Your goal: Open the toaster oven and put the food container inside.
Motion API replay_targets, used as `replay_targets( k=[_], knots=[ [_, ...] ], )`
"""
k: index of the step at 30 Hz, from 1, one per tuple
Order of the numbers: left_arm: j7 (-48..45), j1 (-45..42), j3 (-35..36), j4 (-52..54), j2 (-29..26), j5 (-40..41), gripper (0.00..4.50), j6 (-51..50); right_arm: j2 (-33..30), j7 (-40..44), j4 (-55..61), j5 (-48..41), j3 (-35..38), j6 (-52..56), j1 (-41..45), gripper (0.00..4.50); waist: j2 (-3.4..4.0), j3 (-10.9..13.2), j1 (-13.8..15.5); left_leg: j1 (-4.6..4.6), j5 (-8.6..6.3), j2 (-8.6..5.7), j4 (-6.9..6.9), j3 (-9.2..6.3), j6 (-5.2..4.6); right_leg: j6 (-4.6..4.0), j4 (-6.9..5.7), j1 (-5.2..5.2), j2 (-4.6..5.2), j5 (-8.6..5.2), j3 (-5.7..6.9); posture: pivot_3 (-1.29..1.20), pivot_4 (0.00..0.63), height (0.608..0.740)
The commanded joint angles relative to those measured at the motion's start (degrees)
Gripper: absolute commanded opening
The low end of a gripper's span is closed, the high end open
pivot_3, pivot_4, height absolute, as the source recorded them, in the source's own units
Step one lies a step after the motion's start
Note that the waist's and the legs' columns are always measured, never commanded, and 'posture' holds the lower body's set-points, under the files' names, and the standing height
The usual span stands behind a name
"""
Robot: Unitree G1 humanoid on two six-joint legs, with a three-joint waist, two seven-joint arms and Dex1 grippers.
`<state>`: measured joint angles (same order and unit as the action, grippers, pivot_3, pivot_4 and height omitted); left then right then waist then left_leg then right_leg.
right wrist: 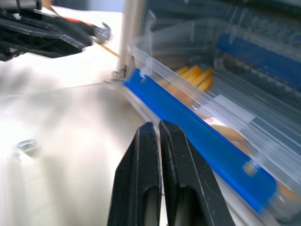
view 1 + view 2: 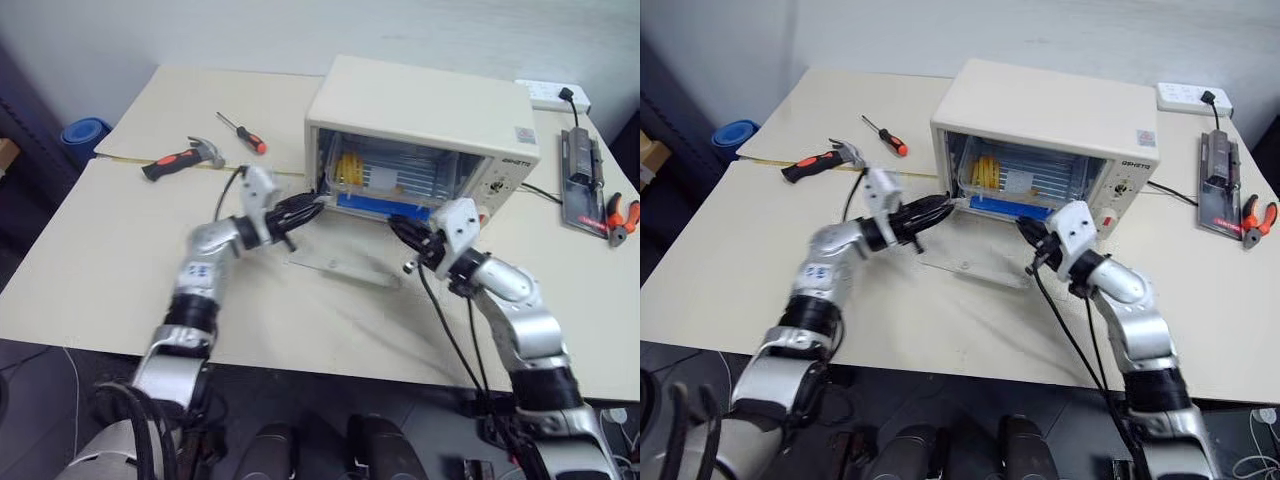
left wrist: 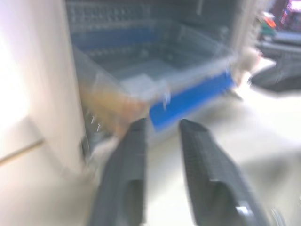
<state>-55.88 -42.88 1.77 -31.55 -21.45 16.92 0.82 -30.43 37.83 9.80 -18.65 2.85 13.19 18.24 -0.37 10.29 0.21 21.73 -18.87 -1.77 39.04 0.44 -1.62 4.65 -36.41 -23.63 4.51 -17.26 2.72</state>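
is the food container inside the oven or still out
Inside. The food container sits in the oven cavity, its blue clip strip at the front edge, above the lowered glass door.

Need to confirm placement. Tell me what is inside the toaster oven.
Inside the toaster oven, behind its lowered glass door, sits the food container: clear, with a blue clip strip along its front edge and yellow sticks within. The container's far end and the oven's back wall can't be made out.

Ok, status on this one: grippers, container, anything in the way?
Left gripper open, empty, at oven mouth. Right gripper shut, empty. Food container inside toaster oven, glass door down flat. Nothing blocking.
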Motion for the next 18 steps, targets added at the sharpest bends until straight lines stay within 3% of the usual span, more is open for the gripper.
replay_targets(
  k=[1, 4, 8, 12, 18],
  knots=[
    [-14.4, 3.9, 2.6, 5.4, -8.2, 4.8, 2.4, 2.1, -6.1, 5.1, 4.5, -4.1, 7.5, 1.6, -6.9, 0.17, 0.0, 0.0, -0.1, -0.02, 0.0, 0.0, 0.0, -0.02, 0.0, 0.0, 0.03, 0.05, 0.01, 0.0, 0.01, 0.0, 0.15, 0.74],
    [-23.7, 7.0, 3.1, 8.8, -15.0, 8.4, 3.29, -2.9, -10.1, 7.9, -1.6, -2.5, 10.9, -1.5, -11.9, 0.17, 0.0, 0.0, -0.1, -0.15, -0.01, 0.02, -0.04, -0.05, -0.02, 0.0, 0.42, 0.24, 0.03, 0.0, 0.0, 0.0, 0.15, 0.74],
    [-32.9, 8.6, 2.8, 15.2, -20.0, 12.1, 4.47, -4.8, -12.3, 13.7, -10.5, -1.1, 10.3, -6.9, -14.3, 0.17, 0.0, 0.0, -0.1, -0.2, -0.04, 0.02, -0.05, -0.07, -0.09, 0.0, 0.44, 0.3, 0.11, 0.0, -0.01, 0.0, 0.15, 0.74],
    [-33.5, 8.2, 2.2, 20.3, -20.8, 15.7, 4.47, -11.7, -11.3, 17.1, -15.3, 0.1, 7.4, -10.3, -12.5, 0.17, 0.04, 0.0, -0.4, -0.2, -0.05, 0.03, -0.09, -0.07, -0.1, -0.01, 0.43, 0.28, 0.1, 0.0, -0.04, 0.0, 0.15, 0.74],
    [-22.0, 8.1, 6.0, 19.9, -16.5, 17.3, 4.47, -17.0, -4.6, 20.9, -18.8, -3.1, 6.0, -16.4, -7.4, 0.17, 0.05, 0.0, -0.5, -0.24, -0.03, 0.1, -0.09, -0.03, -0.07, -0.01, 0.35, 0.26, 0.0, 0.0, -0.05, 0.0, 0.15, 0.74]
  ],
)
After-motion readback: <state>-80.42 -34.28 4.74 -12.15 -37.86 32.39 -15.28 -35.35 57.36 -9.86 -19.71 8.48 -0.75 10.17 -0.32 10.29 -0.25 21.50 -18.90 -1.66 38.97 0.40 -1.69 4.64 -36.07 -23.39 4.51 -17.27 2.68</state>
